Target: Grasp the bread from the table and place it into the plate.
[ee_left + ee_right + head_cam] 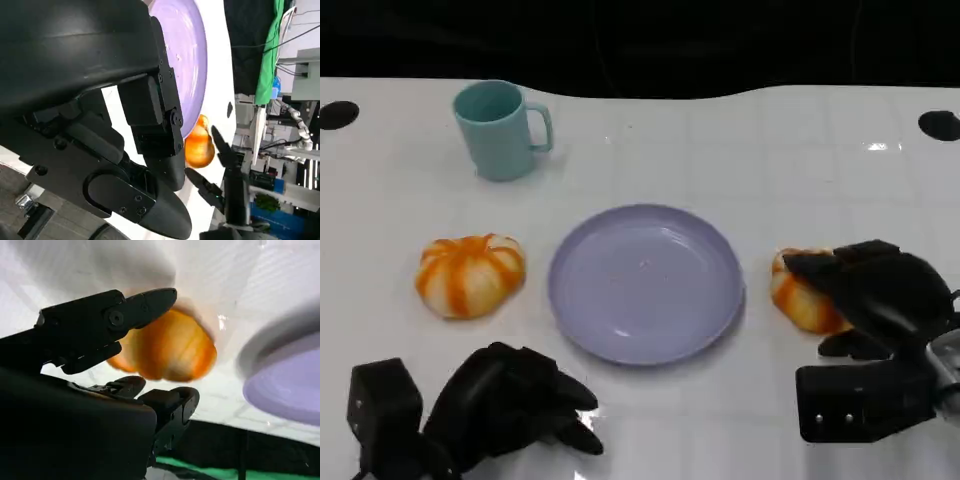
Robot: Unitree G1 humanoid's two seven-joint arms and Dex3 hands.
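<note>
The right hand (875, 300) is spread around a bread (800, 292) on the table (770, 150), just beside the plate (645, 282), fingers above and below it, seemingly placed for closing; contact cannot be told, the bread being half hidden. The left hand (505, 405) is rested curled and empty, another bread (470, 274) lying beyond it

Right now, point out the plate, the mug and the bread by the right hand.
plate (620, 325): head view, bare rim.
mug (500, 135): head view, outer wall.
bread (798, 300): head view, exposed side.
</note>
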